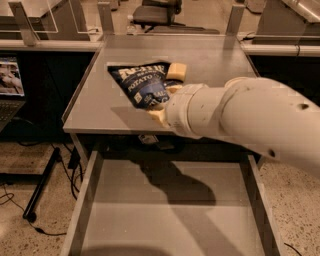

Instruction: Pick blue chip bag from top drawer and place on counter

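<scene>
The blue chip bag (141, 83) is dark navy with white lettering and is held up over the counter (100, 102), near its middle. My gripper (161, 102) is shut on the bag's lower right part; the cream arm reaches in from the right and hides the fingers' far side. The top drawer (165, 210) is pulled out below the counter's front edge, and its tray shows nothing inside but the arm's shadow.
A yellow sponge (176, 71) lies on the counter just behind the bag. The arm hides the right part of the counter. A laptop screen (11, 76) stands at the left. A chair (157, 11) is at the back.
</scene>
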Available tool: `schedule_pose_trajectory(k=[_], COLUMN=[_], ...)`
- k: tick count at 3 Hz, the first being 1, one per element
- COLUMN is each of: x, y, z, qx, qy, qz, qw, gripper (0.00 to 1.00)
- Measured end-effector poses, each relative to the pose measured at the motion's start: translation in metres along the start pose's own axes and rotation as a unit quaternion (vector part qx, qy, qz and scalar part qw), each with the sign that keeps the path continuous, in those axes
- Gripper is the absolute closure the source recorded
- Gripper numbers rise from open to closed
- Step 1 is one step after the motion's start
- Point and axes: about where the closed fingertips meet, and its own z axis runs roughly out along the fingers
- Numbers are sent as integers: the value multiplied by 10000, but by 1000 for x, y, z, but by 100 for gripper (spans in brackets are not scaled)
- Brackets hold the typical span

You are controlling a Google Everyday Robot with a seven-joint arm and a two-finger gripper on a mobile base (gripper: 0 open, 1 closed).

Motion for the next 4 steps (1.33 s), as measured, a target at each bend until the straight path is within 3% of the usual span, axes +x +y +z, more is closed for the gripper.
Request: schedule_pose_trajectory(k=[2, 4], x=[-37, -34], y=[-41, -58], z=[62, 116], qx=[-121, -145], qy=[172, 506], qz=[-20, -21], qw=[9998, 9986], gripper=[100, 100])
